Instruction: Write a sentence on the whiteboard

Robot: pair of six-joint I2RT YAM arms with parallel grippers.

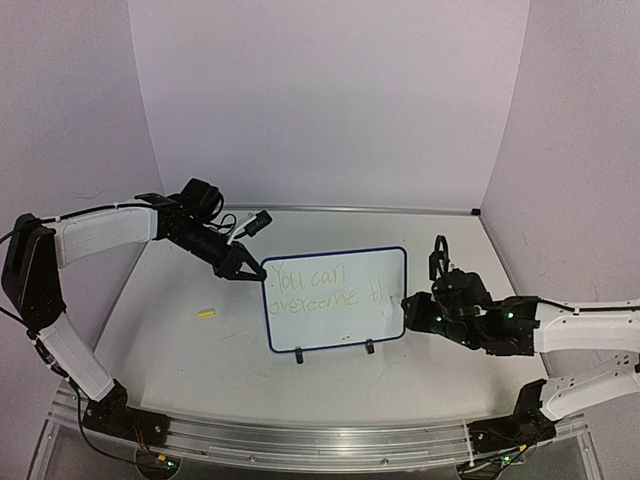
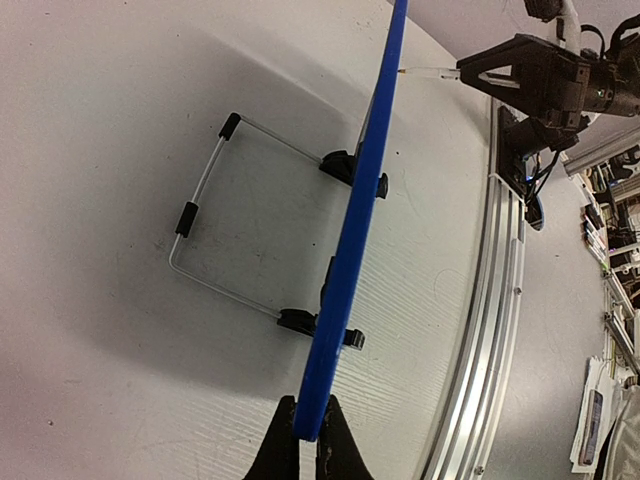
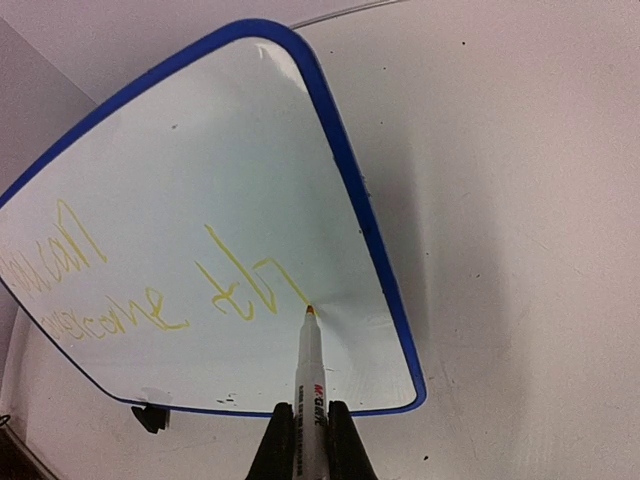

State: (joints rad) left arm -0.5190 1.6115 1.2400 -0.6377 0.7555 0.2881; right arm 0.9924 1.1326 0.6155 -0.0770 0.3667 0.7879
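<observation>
The whiteboard [image 1: 335, 298] stands upright on two black feet mid-table, blue-framed. The sentence [image 1: 330, 287] is in yellow-green, reading "You can overcome th" in two lines. My left gripper [image 1: 243, 268] is shut on the board's upper left corner; in the left wrist view its jaws pinch the blue frame edge [image 2: 352, 240]. My right gripper [image 1: 412, 310] is shut on a white marker [image 3: 310, 385] at the board's right side. The marker tip touches the board at the end of the "th" strokes [image 3: 245, 280].
A small yellow marker cap [image 1: 206, 314] lies on the table left of the board. The board's wire stand [image 2: 215, 215] rests behind it. An aluminium rail [image 1: 320, 440] runs along the near table edge. Lilac walls enclose the back and sides.
</observation>
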